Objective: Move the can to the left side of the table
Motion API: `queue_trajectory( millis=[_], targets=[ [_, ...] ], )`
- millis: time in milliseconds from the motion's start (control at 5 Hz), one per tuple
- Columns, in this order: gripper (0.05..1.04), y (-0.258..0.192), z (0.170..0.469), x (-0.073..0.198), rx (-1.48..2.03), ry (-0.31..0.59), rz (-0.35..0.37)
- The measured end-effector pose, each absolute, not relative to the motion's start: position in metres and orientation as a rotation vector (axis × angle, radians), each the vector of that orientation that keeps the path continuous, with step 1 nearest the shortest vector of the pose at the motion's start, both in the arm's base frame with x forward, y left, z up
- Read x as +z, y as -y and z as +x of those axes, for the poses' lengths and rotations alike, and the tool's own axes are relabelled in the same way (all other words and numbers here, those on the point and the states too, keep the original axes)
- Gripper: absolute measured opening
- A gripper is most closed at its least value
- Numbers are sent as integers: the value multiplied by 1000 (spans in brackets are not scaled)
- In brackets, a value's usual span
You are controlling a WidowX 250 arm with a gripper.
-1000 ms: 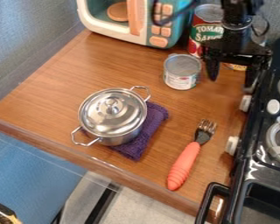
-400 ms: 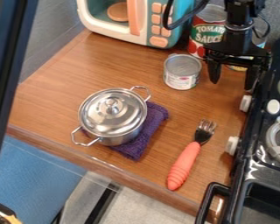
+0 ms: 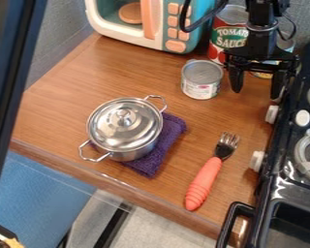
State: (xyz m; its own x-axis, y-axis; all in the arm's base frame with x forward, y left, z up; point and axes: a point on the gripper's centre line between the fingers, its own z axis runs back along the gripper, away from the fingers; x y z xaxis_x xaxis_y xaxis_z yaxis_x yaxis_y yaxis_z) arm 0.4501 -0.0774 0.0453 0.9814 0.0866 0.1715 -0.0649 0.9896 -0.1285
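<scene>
The black gripper hangs at the upper right, open, its two fingers well apart and pointing down with nothing between them. Just left of it, a short silver can with a pale label stands upright on the wooden table; the gripper and can look apart. Behind the gripper is a taller red can with a green label, partly hidden by the arm.
A lidded steel pot sits on a purple cloth at the centre. An orange-handled fork lies in front. A toy microwave stands at the back, a black stove along the right. A dark bar crosses the left edge.
A dark bar has come in over the left edge. The gripper has shifted very slightly and remains open beside the small can. The cans, pot and fork have kept their places.
</scene>
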Motion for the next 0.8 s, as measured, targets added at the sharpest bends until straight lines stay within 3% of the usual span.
queue_trajectory(
  millis=[200,400,800],
  targets=[
    [1000,42,470,62,165,250,-137],
    [1003,-4,469,64,258,232,-139],
    [1001,-22,466,66,301,212,-177]
  ],
)
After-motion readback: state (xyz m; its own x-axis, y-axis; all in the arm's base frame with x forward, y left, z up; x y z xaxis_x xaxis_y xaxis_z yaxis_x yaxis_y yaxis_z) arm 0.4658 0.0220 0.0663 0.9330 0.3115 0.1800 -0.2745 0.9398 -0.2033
